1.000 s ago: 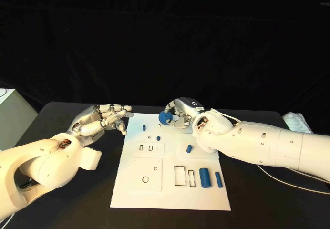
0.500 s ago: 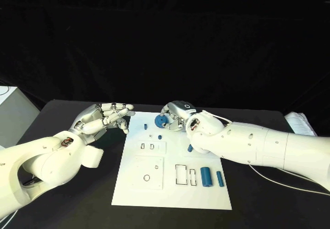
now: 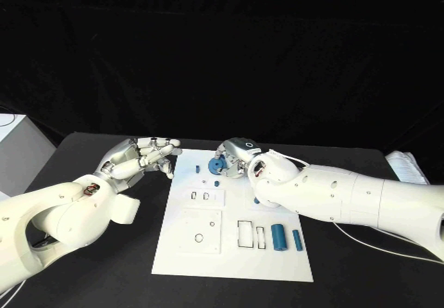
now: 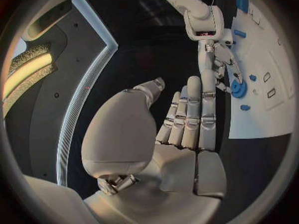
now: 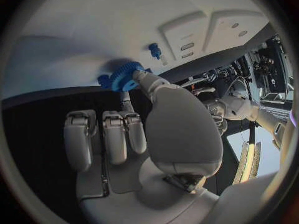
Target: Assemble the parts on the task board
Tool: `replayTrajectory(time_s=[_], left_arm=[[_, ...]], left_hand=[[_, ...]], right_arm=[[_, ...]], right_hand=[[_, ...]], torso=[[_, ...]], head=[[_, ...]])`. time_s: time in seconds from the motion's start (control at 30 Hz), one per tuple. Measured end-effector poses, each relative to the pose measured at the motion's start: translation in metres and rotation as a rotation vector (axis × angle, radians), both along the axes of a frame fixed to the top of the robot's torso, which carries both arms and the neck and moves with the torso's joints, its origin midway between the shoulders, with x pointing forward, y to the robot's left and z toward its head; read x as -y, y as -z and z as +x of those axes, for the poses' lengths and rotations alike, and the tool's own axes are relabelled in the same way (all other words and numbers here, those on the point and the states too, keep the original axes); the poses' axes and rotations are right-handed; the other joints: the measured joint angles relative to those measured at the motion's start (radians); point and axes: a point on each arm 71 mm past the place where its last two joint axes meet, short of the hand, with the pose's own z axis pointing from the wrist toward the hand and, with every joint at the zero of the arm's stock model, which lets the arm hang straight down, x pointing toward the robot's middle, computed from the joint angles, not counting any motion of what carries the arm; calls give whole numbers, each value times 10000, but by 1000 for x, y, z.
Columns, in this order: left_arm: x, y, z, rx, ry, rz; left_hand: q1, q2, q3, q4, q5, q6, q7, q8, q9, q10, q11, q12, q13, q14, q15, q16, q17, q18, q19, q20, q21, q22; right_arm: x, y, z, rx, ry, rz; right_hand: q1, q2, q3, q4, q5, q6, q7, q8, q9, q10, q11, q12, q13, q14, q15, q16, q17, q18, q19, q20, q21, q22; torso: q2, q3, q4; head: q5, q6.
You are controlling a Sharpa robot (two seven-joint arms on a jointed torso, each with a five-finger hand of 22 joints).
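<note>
The white task board [image 3: 185, 256] lies in the middle of the black table. My right hand [image 3: 238, 156] hovers over its far edge and pinches a blue gear [image 3: 215, 165] between the thumb and a fingertip; the gear [image 5: 126, 76] hangs just above the board [image 5: 81, 30]. A small blue peg [image 3: 198, 169] stands beside the gear, and another peg [image 3: 217, 183] a little nearer. My left hand [image 3: 140, 159] is off the board's far left corner, fingers stretched out and holding nothing. From the left wrist, my left hand [image 4: 187, 124] points toward the right hand [image 4: 215, 59] and the gear [image 4: 237, 88].
Two blue cylinders [image 3: 278, 237] [image 3: 297, 239] lie side by side at the board's near right. A small blue piece [image 3: 256, 201] peeks out beside my right forearm. Rectangular slots [image 3: 243, 235] and a round hole [image 3: 199, 238] mark the board. A white box [image 3: 17, 154] stands at the table's left.
My right hand has brought the gear down and closer to the small peg at the board's far edge. The camera has shifted slightly. The left hand has barely moved.
</note>
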Motion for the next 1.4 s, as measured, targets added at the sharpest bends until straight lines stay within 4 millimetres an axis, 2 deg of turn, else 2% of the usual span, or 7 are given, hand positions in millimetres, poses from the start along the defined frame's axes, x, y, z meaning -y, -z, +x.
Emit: replayTrajectory(time_s=[1.0,1.07,1.13,1.17,1.23,1.27,1.4], left_arm=[[0,0,0,-6,-9,10],[-1,0,0,-7,-9,10],[-1,0,0,-7,-9,11],[0,0,0,-8,-8,11],[0,0,0,-8,-7,11],[-1,0,0,-8,-8,11],[-1,0,0,-10,-11,13]], left_hand=[[0,0,28,-29,1,0,0,0,10,0,0,0,9,0,0,0,-12,0,1,1,70,24],[0,0,28,-28,1,0,0,0,9,0,0,0,10,0,0,0,-11,1,1,1,70,24],[0,0,28,-29,1,0,0,0,9,0,0,0,9,0,0,0,-11,0,1,1,70,24],[0,0,28,-28,0,0,0,0,9,0,0,0,9,0,0,0,-11,0,1,1,70,24],[0,0,28,-28,1,0,0,0,9,0,0,0,9,0,0,0,-11,1,1,1,70,23],[0,0,28,-28,1,0,0,0,8,0,0,0,9,0,0,0,-11,1,1,1,70,23],[0,0,28,-28,1,0,0,0,8,0,0,0,8,0,0,0,-11,1,1,1,70,23]], right_arm=[[1,4,4,168,193,-247],[1,4,4,161,192,-242],[2,4,5,136,219,-239],[2,4,5,85,228,-233],[2,6,5,-41,222,-209],[2,7,5,-161,217,-176],[4,9,7,-646,231,-8]], right_hand=[[-104,-106,4,11,-46,11,-10,4,0,0,0,0,0,15,15,0,-3,0,0,0,-1,6],[-267,-261,-34,50,-57,20,-26,20,1,1,7,-74,0,11,19,0,-3,1,0,0,-1,5],[-608,-360,-224,245,-265,-265,-33,56,90,-2,155,-305,0,-11,162,-1,-4,1,-14,32,-1,5],[-811,-377,-486,430,-425,-636,37,-158,58,-16,235,-424,-1,-4,257,-1,-4,1,-3,154,-1,5],[-974,-255,-1305,764,-600,-976,106,-471,-126,-1,288,-515,0,-21,304,-1,-4,1,-7,277,-1,5],[-1081,-148,-1882,1092,-631,-1039,139,-564,-182,19,308,-532,-1,14,338,-1,-4,0,0,292,-1,4],[-1101,84,-2827,1876,-631,-1024,195,-585,-219,-7,350,-532,0,-21,374,-1,-4,1,0,292,-1,4]], torso=[[7,6,-27],[7,6,-27],[7,7,-29],[7,7,-29],[7,7,-28],[7,7,-28],[7,6,-22]], head=[[-7,-30],[-7,-31],[-7,-31],[-9,-31],[-18,-34],[-23,-37],[-25,-49]])
